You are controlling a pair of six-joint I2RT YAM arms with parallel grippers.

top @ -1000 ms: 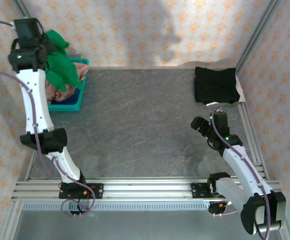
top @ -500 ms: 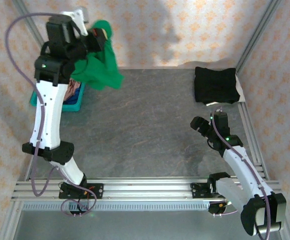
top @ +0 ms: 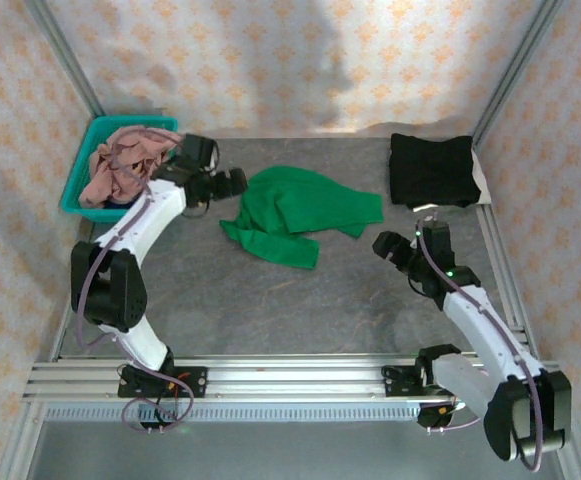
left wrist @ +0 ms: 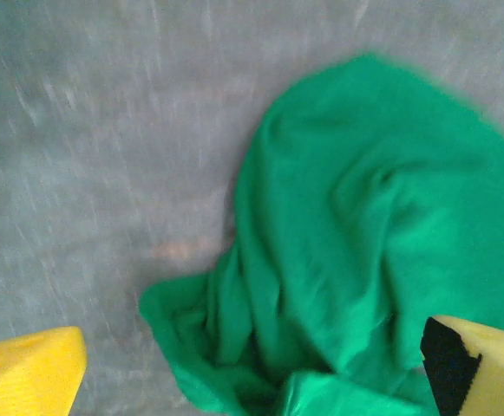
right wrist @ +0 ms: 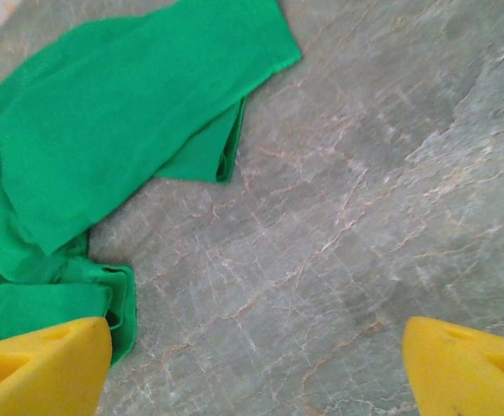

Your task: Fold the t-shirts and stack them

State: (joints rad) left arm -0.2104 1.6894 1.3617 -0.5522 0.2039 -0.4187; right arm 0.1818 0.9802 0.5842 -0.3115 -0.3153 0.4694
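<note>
**Operator:** Status of the left fingers?

**Technician:** Spread wide and holding nothing. The wrist view shows one tip at each lower corner. The green shirt lies on the tabletop under and ahead of them. From above, they sit just beside the shirt's left edge.

**Operator:** Right fingers?

**Technician:** Also wide apart and empty, over bare tabletop. They are near the green shirt's right end but do not touch it.

**Operator:** Position and orientation of the green shirt?

**Technician:** It is at mid-tabletop between the two arms, crumpled and not folded. Its long axis runs left to right, with the right end slightly farther from the arm bases. The right end is a flat panel with a straight hemmed edge. The left end is bunched and doubled over. I cannot tell which end is the collar.

**Operator:** Other shirts?

**Technician:** The black shirt lies folded flat in the far right corner, only a narrow gap from the green one. The pink shirt is heaped in the basket at the far left, spilling over its rim.
</note>
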